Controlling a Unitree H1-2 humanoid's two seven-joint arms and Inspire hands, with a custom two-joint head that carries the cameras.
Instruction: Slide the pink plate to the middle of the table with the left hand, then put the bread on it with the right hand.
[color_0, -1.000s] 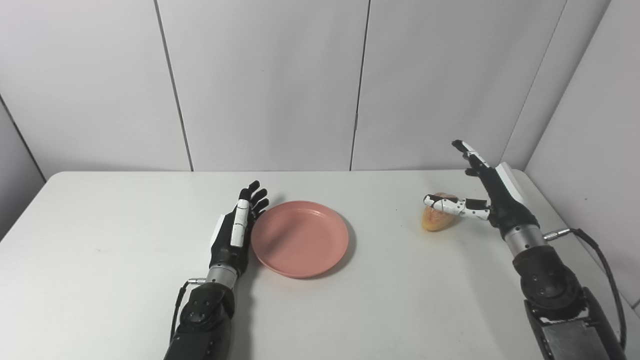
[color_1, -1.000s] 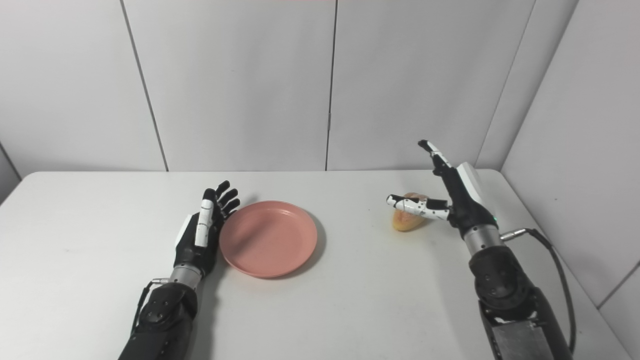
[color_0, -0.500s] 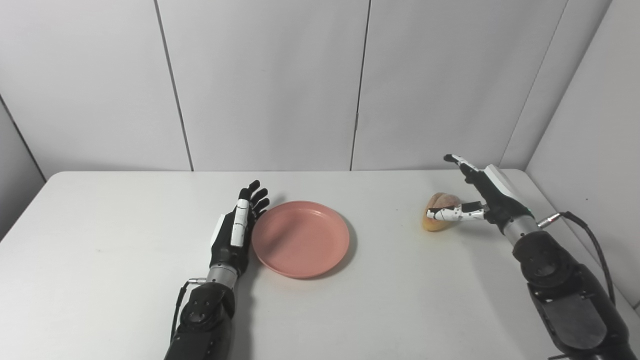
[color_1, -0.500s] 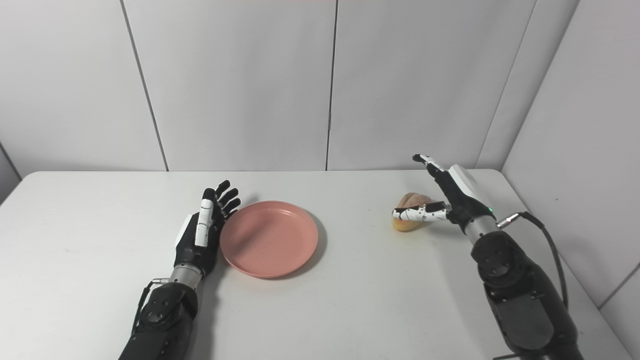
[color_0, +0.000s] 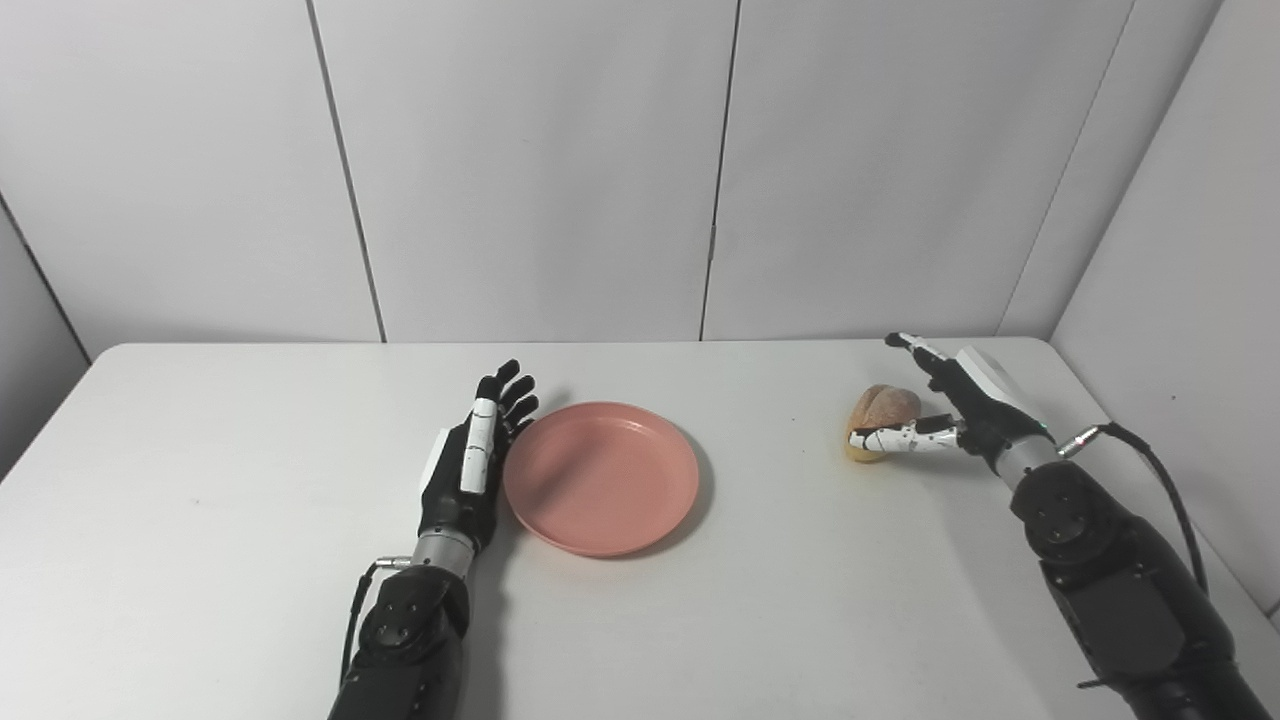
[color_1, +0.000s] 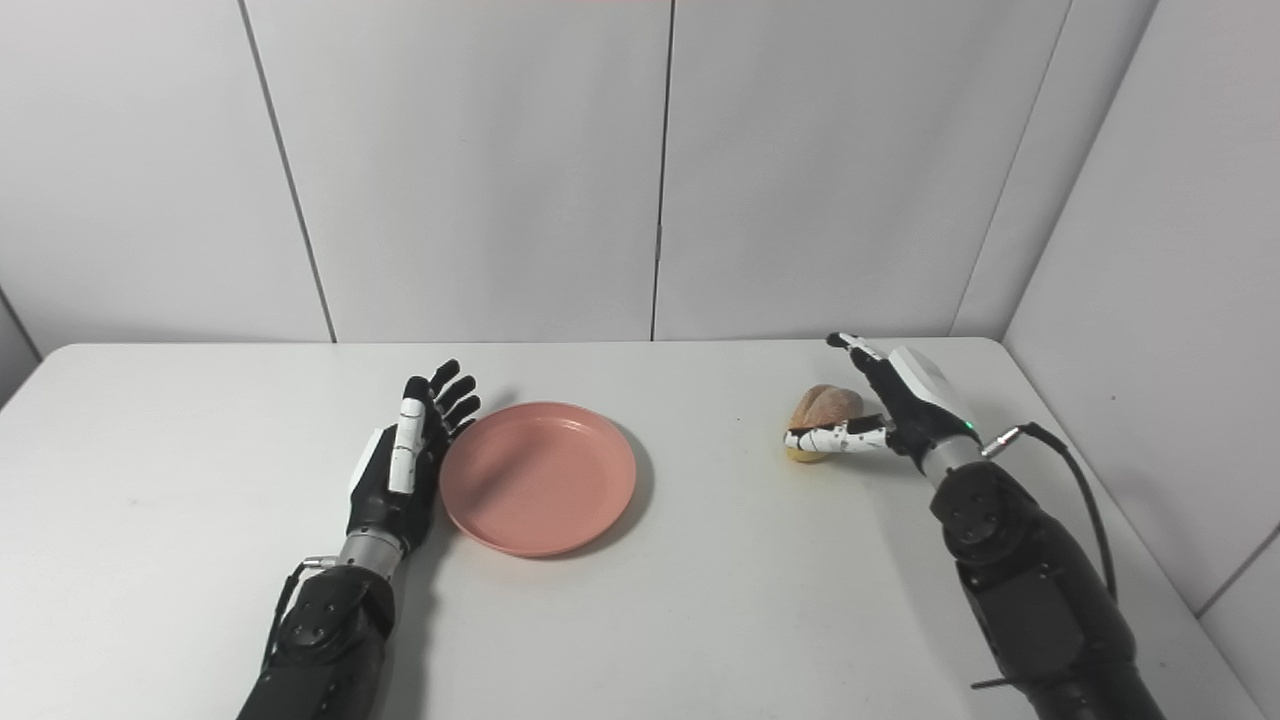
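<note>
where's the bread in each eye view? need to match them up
Left eye view: the bread sits right of centre on the table, between the thumb and fingers of the right robot hand.
Right eye view: the bread shows further left in the picture, at the same height.
Shared landmark: the pink plate, left of the bread in both.

pink plate (color_0: 600, 478): 1 | bread (color_0: 884, 406): 1 | bench (color_0: 220, 500): 1 | robot hands: 2, left hand (color_0: 467, 470), right hand (color_0: 960, 405)

between the pink plate (color_0: 600, 477) and the bread (color_0: 880, 415) we see bare table (color_0: 770, 520), unobstructed.
</note>
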